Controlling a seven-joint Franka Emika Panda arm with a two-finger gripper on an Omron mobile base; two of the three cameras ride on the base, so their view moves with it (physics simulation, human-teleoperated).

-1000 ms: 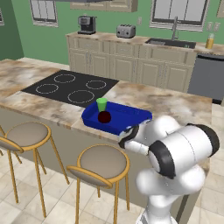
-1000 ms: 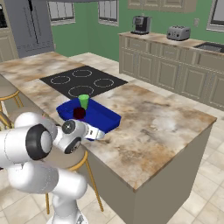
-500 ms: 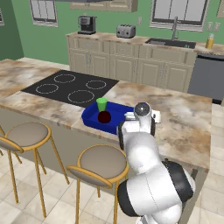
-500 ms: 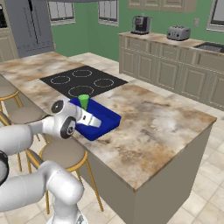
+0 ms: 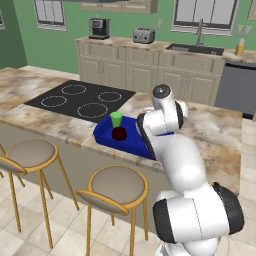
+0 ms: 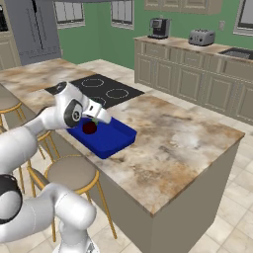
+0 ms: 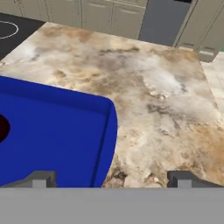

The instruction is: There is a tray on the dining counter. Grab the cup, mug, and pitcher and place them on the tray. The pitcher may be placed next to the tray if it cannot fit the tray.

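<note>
One blue tray (image 5: 131, 145) lies on one marbled bench (image 5: 215, 130), and it carries one green cup (image 5: 116, 119) and one dark red mug (image 5: 119, 133). Three round stools (image 5: 113, 186) show in front of that bench, and one black cooktop (image 5: 80, 99) with four ring burners is set into it. On the wall counter there are one coffee machine (image 5: 99, 28), one toaster (image 5: 143, 35) and one sink tap (image 5: 199, 31).

- Dining counter (image 5: 215, 135): you see polished-looking marbled stone, beige-brown, smooth; its sides are plain matt beige.
- Cooktop (image 5: 80, 100): you have a flat black glass-like panel, smooth.
- Tray (image 7: 57, 135): you see uniform bright blue, plastic-looking, smooth with little sheen.
- Cup (image 5: 116, 119): green, plain, plastic-like.
- Mug (image 5: 119, 133): dark red, matt.
- Stools (image 5: 117, 186): you find padded beige seats on thin brass-coloured metal frames.
- Toaster (image 5: 144, 35): silvery metal look.
</note>
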